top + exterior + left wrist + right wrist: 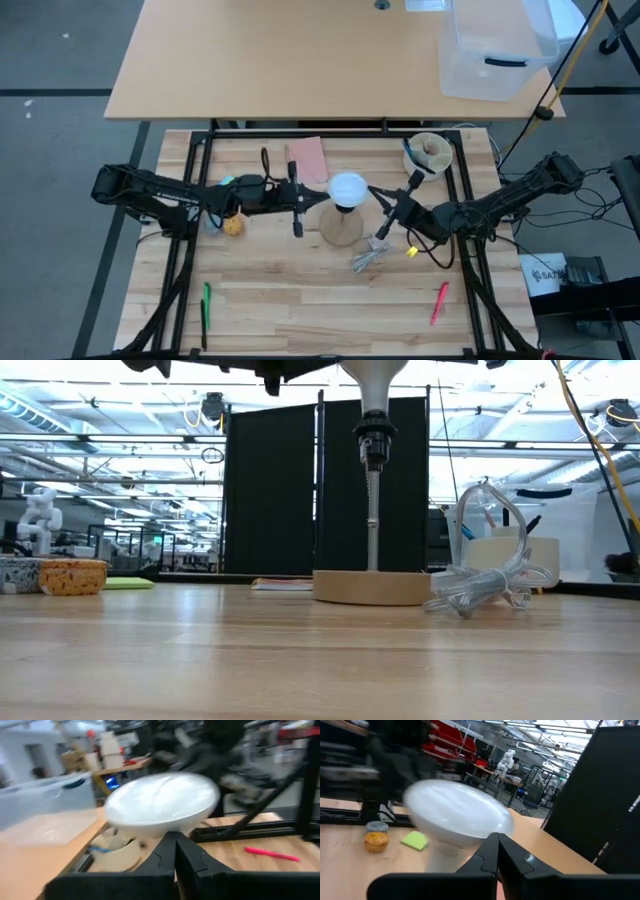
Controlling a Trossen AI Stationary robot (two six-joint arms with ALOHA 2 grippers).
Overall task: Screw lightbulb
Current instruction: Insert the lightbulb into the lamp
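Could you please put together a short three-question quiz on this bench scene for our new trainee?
1. True or false: the lightbulb lies flat on the table beside the wooden base.
2. Which claw is shut? A) only the left claw B) only the right claw C) both
3. Fill in: the crumpled clear wrapper lies nearest the ____ claw.

Key
1. False: the low view shows the bulb raised, seated in the black socket on top of the stem.
2. C: each wrist view shows its fingers closed together, close by the bulb's dome.
3. Right.
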